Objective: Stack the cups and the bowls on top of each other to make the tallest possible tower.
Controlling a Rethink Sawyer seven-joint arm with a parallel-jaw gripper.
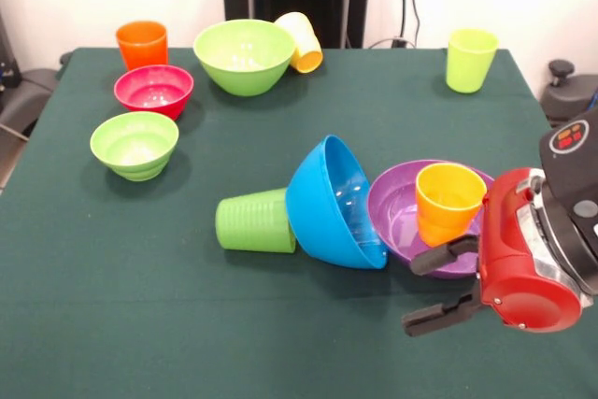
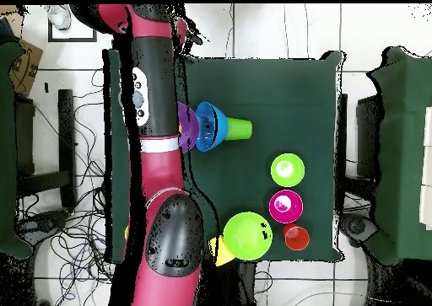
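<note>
Cups point(image 1: 142, 44): five — orange, pale yellow, yellow-green, orange-yellow, ribbed green. Bowls point(image 1: 244, 55): five — two lime green, red, blue, purple.

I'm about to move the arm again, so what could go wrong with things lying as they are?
The open gripper hangs high and clear of the purple bowl, but a low sideways move could shove it. The blue bowl is tipped on edge against the lying green cup; a nudge could roll both. The orange-yellow cup stands in the purple bowl and could topple.
</note>
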